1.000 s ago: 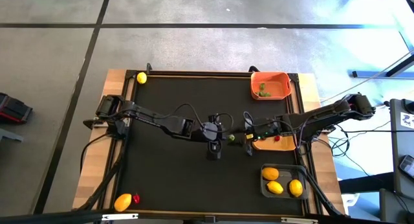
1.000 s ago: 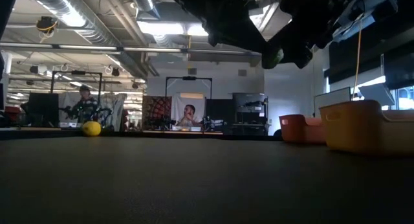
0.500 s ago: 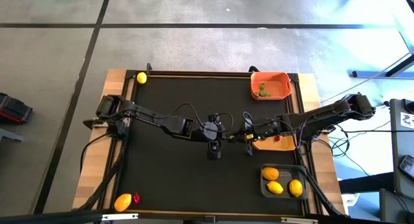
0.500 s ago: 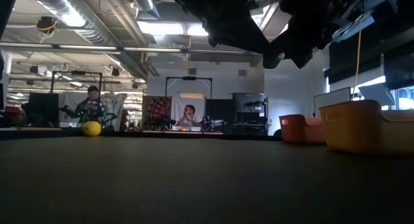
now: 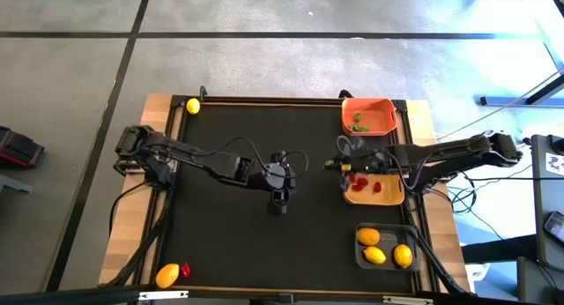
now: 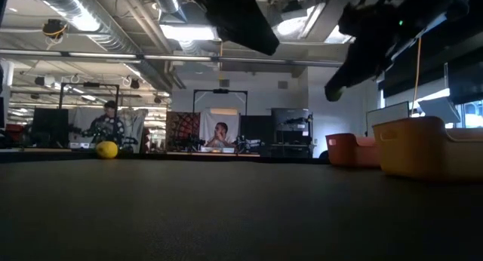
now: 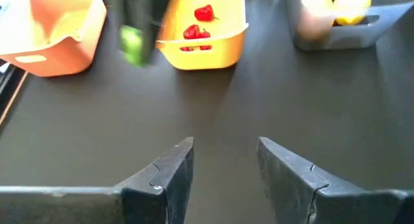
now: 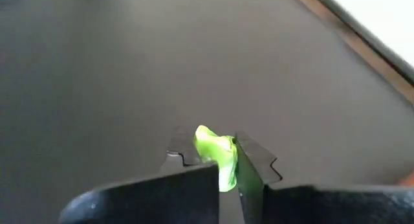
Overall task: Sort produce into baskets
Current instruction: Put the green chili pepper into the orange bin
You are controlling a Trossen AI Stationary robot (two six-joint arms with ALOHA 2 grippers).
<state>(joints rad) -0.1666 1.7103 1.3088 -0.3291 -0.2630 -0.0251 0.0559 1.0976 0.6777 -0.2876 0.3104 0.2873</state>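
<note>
My right gripper [image 8: 223, 160] is shut on a tiny green piece of produce [image 8: 217, 153] above the mat, just left of the yellow-tan basket [image 5: 377, 196], which holds red pieces. In the high view the gripper [image 5: 330, 165] is near the table's middle. My left gripper [image 7: 223, 160] stands open and empty, a little to the left [image 5: 286, 173], pointing at the baskets. The orange basket [image 5: 367, 115] holds green pieces. The dark grey basket [image 5: 386, 248] holds three lemons. Loose lemons lie at the far left [image 5: 192, 106] and near left [image 5: 166, 274], the latter beside a red piece [image 5: 185, 271]. My right gripper pinches the green piece between its two fingers [image 8: 249, 159], and the piece's tip [image 8: 208, 136] sticks out past the fingertips. The fingers slant down from the table's right. The piece is lifted clear of the mat [image 6: 332, 91].
The black mat [image 5: 256, 243] lies open between the arms and the near edge. The three baskets line the right side. The mat's raised frame [image 5: 264, 100] borders the wooden table. People and equipment show in the room behind, in the low view.
The green piece was between both grippers at the table's middle; now only my right gripper has it. My right gripper has carried it toward the far right. My left gripper has drawn back toward the table's left.
</note>
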